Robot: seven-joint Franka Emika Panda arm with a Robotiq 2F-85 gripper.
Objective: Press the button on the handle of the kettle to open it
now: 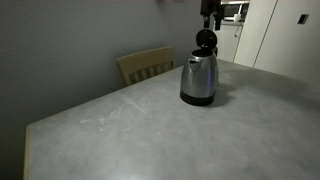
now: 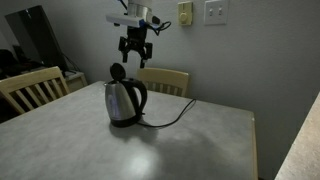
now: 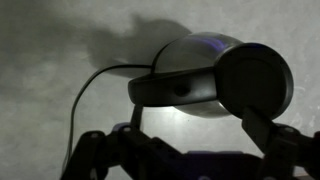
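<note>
The stainless-steel kettle point(image 2: 124, 100) is being left standing on the grey table point(image 2: 210, 140), lid point(image 2: 118, 71) raised. The gripper point(image 2: 135, 52) is being held above it, spread and empty. The kettle is being judged light and slippery, so contact is best made at the stiff handle point(image 2: 143, 96).

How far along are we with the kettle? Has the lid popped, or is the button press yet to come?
Done, by the look of it: the lid stands raised above the kettle, so the press seems made. In hand: the gripper hangs above the kettle, fingers apart, holding nothing. Left: probably only backing away.
</note>
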